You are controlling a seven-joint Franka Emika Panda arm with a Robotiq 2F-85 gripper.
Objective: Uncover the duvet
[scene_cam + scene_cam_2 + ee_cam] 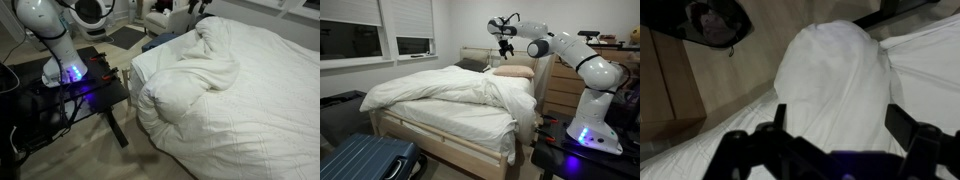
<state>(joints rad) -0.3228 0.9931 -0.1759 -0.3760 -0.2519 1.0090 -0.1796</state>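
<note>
The duvet (245, 95) is a big, puffy white cover that lies bunched and folded over the bed, and it shows in both exterior views (435, 92). My gripper (506, 48) hangs above the duvet, clear of the bedding. In an exterior view it shows only as a dark shape at the top edge (197, 8). In the wrist view my gripper (840, 120) is open and empty. A rounded white hump of duvet (835, 65) lies below, between the fingers.
A tan pillow (513, 72) and a grey pillow (472, 64) lie at the head of the bed. The wooden bed frame (445, 148) stands beside a blue suitcase (365, 160). A wooden dresser (560, 88) is behind the arm. The robot base stands on a black table (85, 95).
</note>
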